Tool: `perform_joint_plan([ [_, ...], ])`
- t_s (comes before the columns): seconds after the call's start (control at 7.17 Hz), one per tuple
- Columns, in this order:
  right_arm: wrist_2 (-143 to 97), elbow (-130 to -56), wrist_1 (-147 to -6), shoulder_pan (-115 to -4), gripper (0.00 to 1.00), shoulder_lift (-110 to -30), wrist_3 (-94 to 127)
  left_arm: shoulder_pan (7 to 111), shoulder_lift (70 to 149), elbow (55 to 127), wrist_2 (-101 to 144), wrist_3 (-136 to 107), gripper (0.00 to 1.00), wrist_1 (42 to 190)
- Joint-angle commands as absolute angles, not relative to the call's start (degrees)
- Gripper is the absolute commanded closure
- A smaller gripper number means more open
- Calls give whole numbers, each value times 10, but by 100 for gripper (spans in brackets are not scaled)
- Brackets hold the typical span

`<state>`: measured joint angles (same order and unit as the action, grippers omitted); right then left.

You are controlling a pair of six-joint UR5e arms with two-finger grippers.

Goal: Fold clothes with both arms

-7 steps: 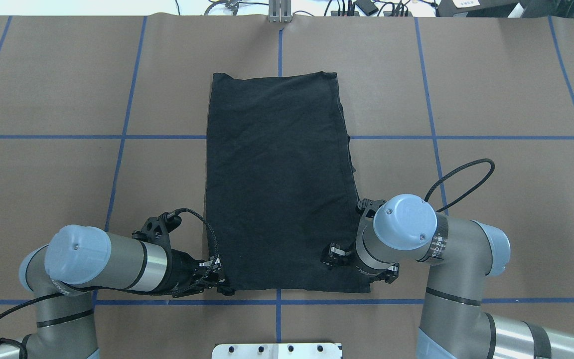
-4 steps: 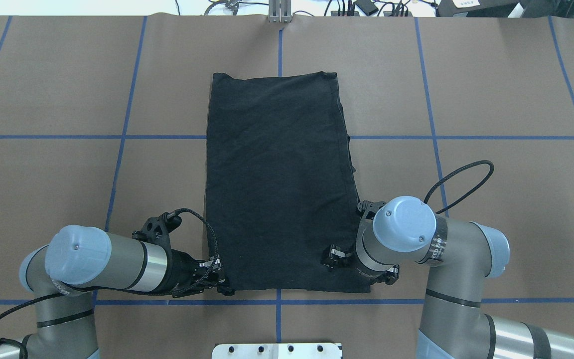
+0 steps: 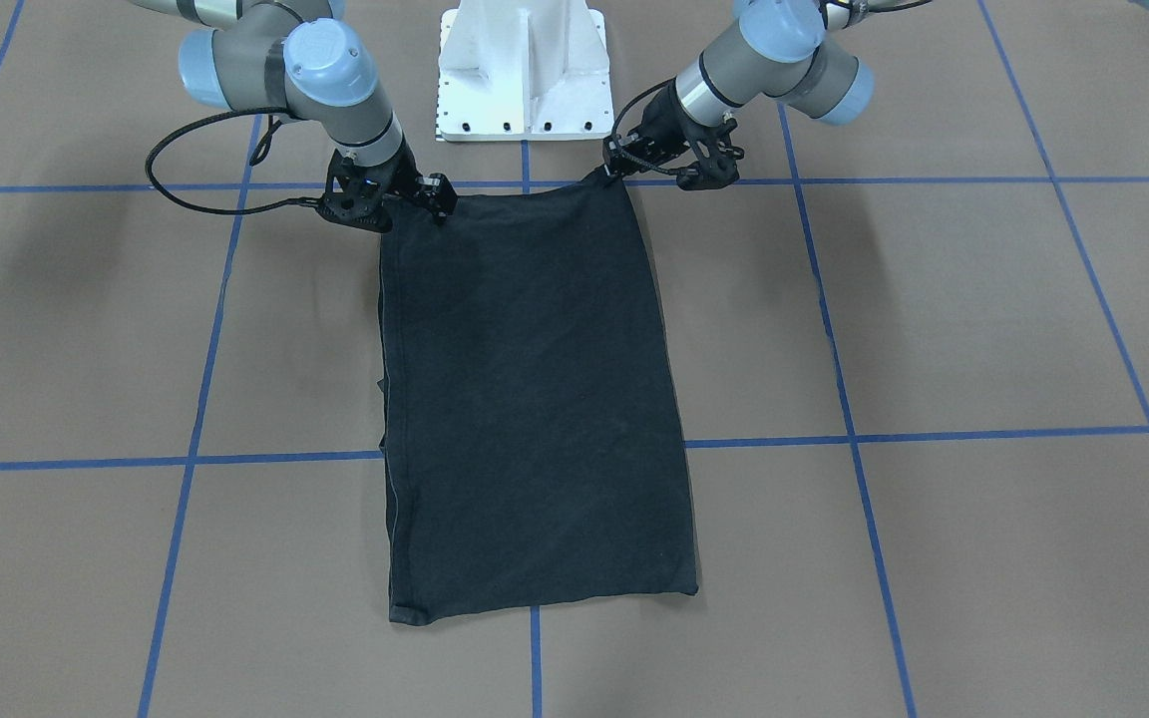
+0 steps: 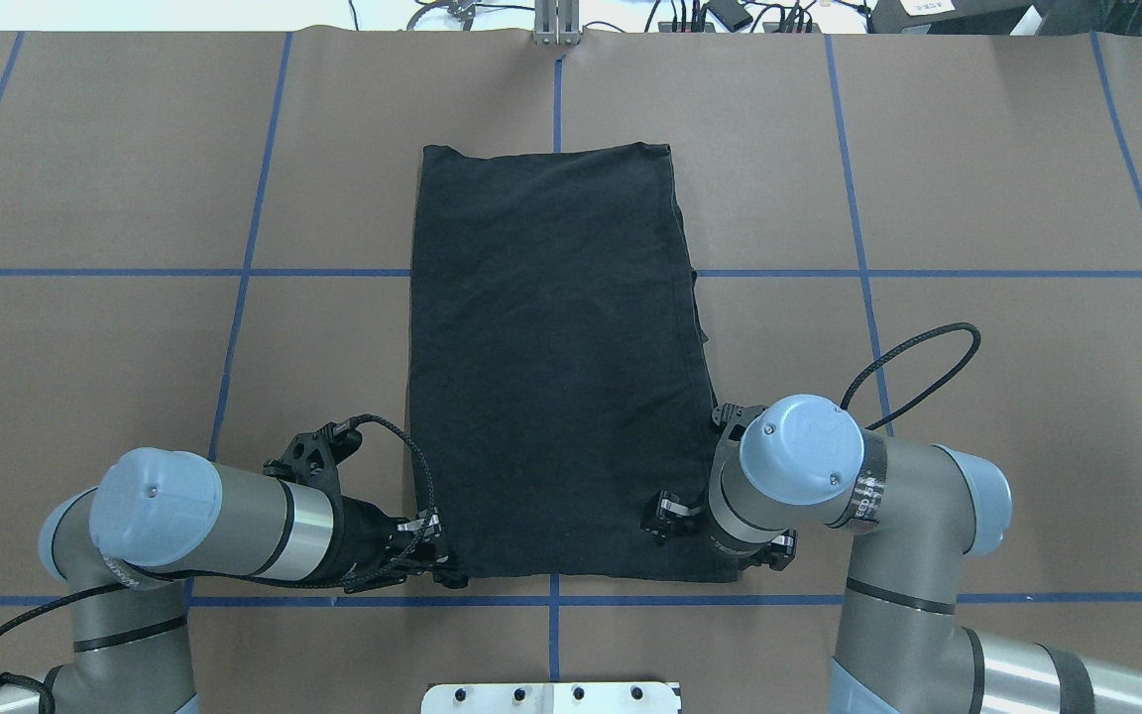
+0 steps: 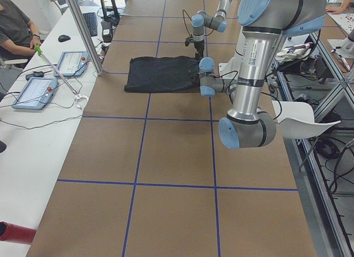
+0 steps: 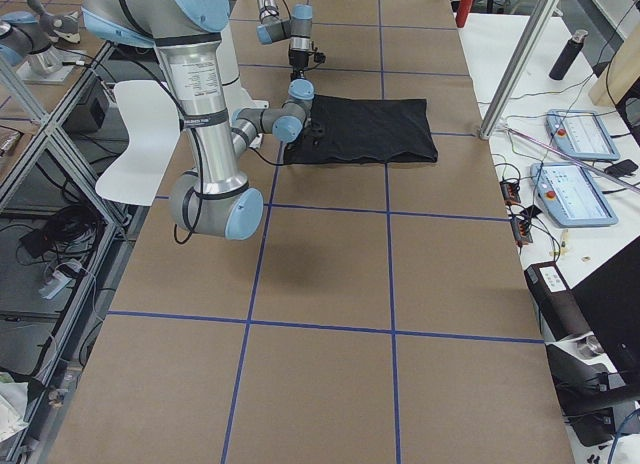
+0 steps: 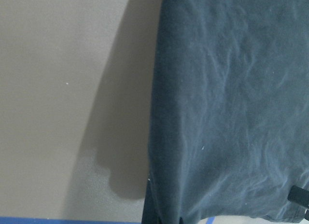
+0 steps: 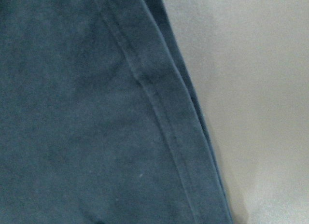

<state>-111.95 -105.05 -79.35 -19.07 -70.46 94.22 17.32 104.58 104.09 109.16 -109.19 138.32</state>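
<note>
T-shirt [image 3: 535,399] at near-hem grasp stage; small shift of right arm [image 4: 799,451] only.
Front-facing: black folded panel flat on desk [image 3: 934,299], with left end effector [image 3: 618,168] at one robot-side corner and right end effector [image 3: 435,199] at the other; clamped or not, cannot tell. Overhead: right arm a touch nearer the robot than a second ago, left arm [image 4: 194,511] and cloth unmoved; probably settling before the lift. Side views: same placement. Wrist views: cloth edge only, no print visible.

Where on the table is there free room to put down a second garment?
Bare table lies on both sides of the T-shirt, widest in the half away from the robot. Crowded: the shirt's near corners, where the left pincer and right pincer sit, in front of the white base block.
</note>
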Motion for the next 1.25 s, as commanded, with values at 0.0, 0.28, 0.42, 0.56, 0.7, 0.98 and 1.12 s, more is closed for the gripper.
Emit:
perform_joint_plan([
  [0.0, -1121, -1051, -794, -190, 0, -704, 942, 173, 1046, 1048, 1092, -1094, 100, 1377],
  [0.28, -1119, -1050, -794, -189, 4, -705, 942, 173, 1046, 1048, 1092, -1094, 100, 1377],
  [0.42, -1116, -1049, -796, -189, 16, -704, 942, 173, 1045, 1048, 1092, -1094, 100, 1377],
  [0.56, -1116, -1049, -804, -188, 21, -702, 942, 173, 1046, 1049, 1092, -1094, 100, 1377],
  [0.7, -1117, -1050, -804, -189, 26, -701, 942, 173, 1046, 1049, 1092, -1094, 100, 1376],
  [0.98, -1120, -1051, -805, -189, 44, -700, 942, 173, 1046, 1049, 1091, -1094, 100, 1376],
  [1.12, -1120, -1052, -804, -190, 57, -699, 942, 173, 1046, 1049, 1092, -1094, 100, 1376],
])
